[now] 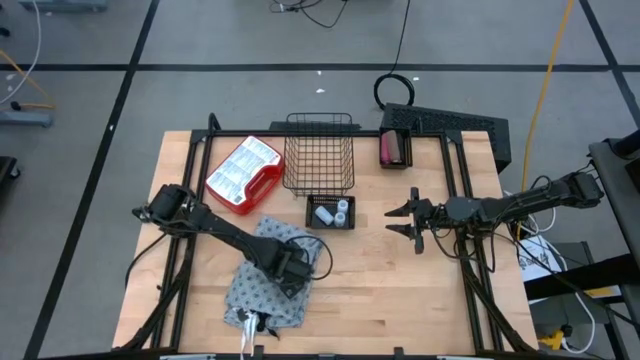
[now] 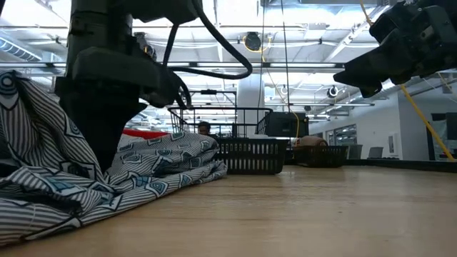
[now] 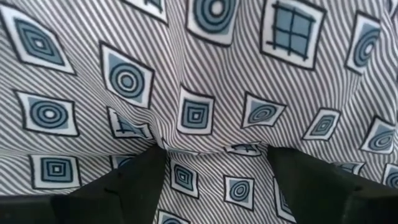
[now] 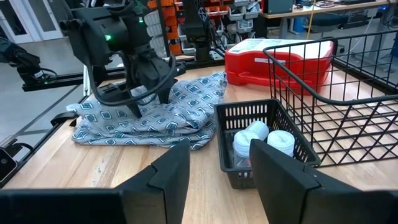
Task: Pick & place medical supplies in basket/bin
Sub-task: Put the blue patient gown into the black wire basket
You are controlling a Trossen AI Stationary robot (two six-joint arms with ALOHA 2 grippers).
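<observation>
The grey patterned cloth lies crumpled on the near left of the table. My left gripper points straight down into its middle, open, with a ridge of cloth between the fingers. Three white vials are in a small black bin just in front of the wire-mesh basket. A pink block sits in another small bin at the far right. My right gripper hovers level over the table's right half, open, holding nothing and pointing toward the vials' bin. My left gripper comes at the cloth from above, fingers pointing down. Both open fingertips rest on the cloth's upper face near its middle. A low ridge of cloth rises between them. The cloth lies on the table in loose folds.
A red case with a white label lies left of the basket, at the far edge of the cloth. A black box stands at the far right corner. Bare wood stretches from the cloth to the table's near right.
</observation>
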